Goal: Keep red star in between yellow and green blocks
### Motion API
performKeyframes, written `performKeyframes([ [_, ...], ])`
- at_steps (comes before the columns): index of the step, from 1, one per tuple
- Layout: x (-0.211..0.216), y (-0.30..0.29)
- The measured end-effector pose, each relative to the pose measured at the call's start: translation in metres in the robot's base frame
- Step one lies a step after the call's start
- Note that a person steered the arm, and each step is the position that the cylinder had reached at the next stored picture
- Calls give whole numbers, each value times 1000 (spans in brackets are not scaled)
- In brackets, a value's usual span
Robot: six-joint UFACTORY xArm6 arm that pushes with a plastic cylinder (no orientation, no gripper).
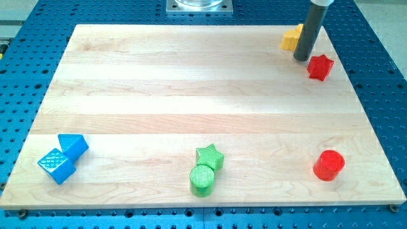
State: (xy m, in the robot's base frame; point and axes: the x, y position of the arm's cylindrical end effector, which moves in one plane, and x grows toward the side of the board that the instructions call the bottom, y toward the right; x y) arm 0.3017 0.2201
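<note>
The red star [320, 67] lies near the view's top right corner of the wooden board [191, 95]. A yellow block [292, 38], partly hidden behind the rod, sits just up and left of it. My tip [302, 58] rests between them, close to the star's left side and just below the yellow block. A green star [210, 156] and a green cylinder [202, 179] sit touching each other at the view's bottom centre, far from the red star.
A red cylinder [329, 165] stands at the view's bottom right. A blue cube [56, 166] and another blue block [73, 145] sit together at the bottom left. A blue perforated table surrounds the board.
</note>
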Motion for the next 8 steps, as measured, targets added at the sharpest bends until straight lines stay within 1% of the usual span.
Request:
performKeyframes([
  [2, 0, 14],
  [5, 0, 11],
  [6, -6, 5],
  [7, -12, 26],
  [8, 6, 63],
])
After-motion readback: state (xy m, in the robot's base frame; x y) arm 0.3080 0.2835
